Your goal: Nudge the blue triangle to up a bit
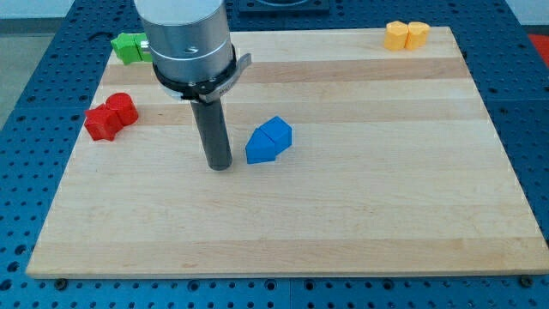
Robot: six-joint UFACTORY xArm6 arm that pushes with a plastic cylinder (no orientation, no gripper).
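Observation:
The blue triangle (268, 142) lies on the wooden board (343, 215), a little left of the board's middle. My tip (220, 166) rests on the board just to the left of the blue triangle and slightly below its level. A small gap separates the rod from the block's left edge. The rod hangs from a large silver cylinder at the view's top.
A red block (111, 116) sits near the board's left edge. A green block (130, 47) lies at the top left corner, partly hidden behind the arm. A yellow block (406, 35) lies at the top right. Blue perforated table surrounds the board.

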